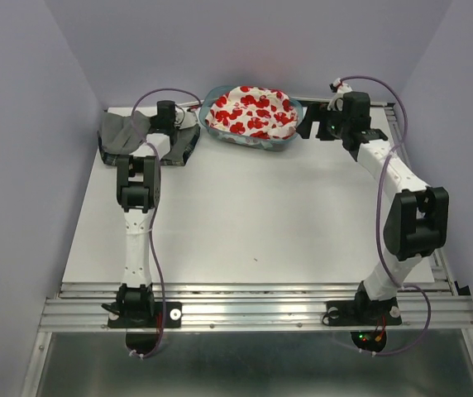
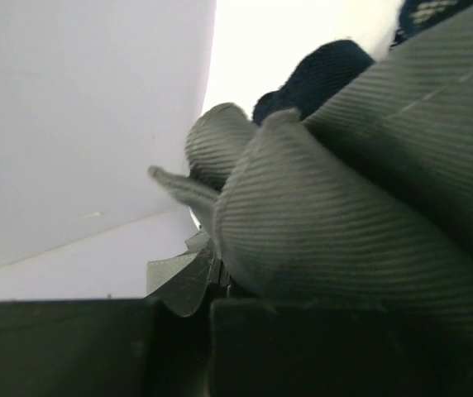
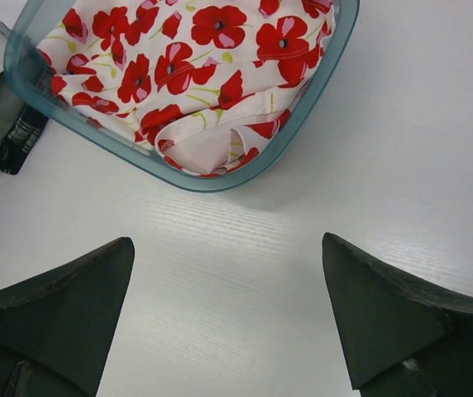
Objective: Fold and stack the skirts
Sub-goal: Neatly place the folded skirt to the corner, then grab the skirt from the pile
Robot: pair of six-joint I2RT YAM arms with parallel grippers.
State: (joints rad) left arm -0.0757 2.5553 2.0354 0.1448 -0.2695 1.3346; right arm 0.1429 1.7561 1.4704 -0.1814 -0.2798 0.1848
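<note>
The left arm reaches to the far left corner of the table (image 1: 245, 223). There the left gripper (image 2: 212, 310) has its fingers drawn almost together. A fold of the grey skirt (image 1: 123, 132) is pinched in the narrow slit between them. In the left wrist view the ribbed grey cloth bulges up over the fingers and fills most of the frame. Dark navy cloth shows behind it, and the pale wall (image 2: 79, 124) stands to the left.

From above, the grey skirt lies bunched at the far left edge. The plaid skirt (image 1: 183, 147) lies flat beneath it, partly under the left wrist. At the left edge of the right wrist view the two cloths touch.

The red-print skirt (image 1: 253, 112) lies heaped in the teal basket (image 1: 257, 142). The basket sits at the far middle of the table, just right of the plaid skirt. The skirt fills the basket and comes up to its rim.

The right arm stretches to the far right, with the right gripper (image 3: 226, 240) just beside the right end of the basket. Its fingers are spread wide and hold nothing. Only bare table shows between them, and the basket's rim is a little beyond the tips. The grey skirt is stacked on the plaid skirt, but the red-print skirt is not folded or stacked.
</note>
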